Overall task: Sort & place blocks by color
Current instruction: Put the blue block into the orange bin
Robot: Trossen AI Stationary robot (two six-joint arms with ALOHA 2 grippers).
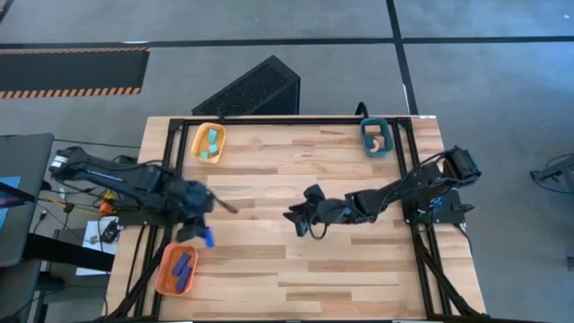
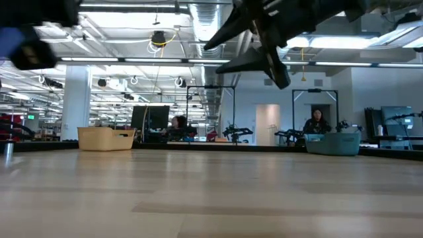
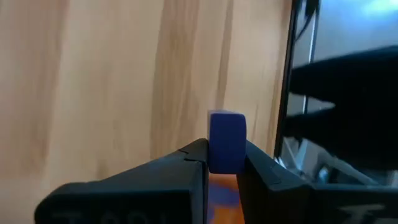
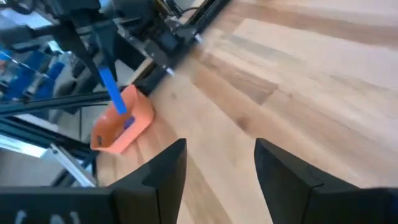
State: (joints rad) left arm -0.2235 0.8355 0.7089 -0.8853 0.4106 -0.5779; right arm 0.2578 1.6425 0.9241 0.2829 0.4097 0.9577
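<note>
1. Over the near-left corner of the wooden table (image 1: 296, 193), seen from above, the left gripper (image 1: 204, 235) is hanging just above and beside the orange tray (image 1: 164, 278), its two fingers pinching a dark blue block (image 1: 207, 238).
2. Past the left wrist camera's own fingers, that blue block (image 3: 227, 142) is standing upright between the pads, and a patch of orange is showing directly beneath it, which is probably the tray.
3. Inside the orange tray, two more dark blue bars (image 1: 182, 266) are already lying together, so this tray appears to be collecting the blue pieces.
4. At the far-left corner, a yellow-orange tray (image 1: 196, 142) is holding light cyan blocks (image 1: 212, 144); at the far-right corner, a teal tray (image 1: 365, 133) is holding tan wooden pieces (image 1: 378, 143).
5. Near the table's middle, the right gripper (image 1: 300, 218) is hovering empty with its fingers spread apart, well away from any block.
6. No loose blocks are visible on the bare wood, so this seems to be the final piece being delivered.
7. Judging the next move: the left arm is needing to shift a little further over the orange tray and lower the block, then part its fingers so the piece drops beside the other blue bars rather than on the rim.
</note>
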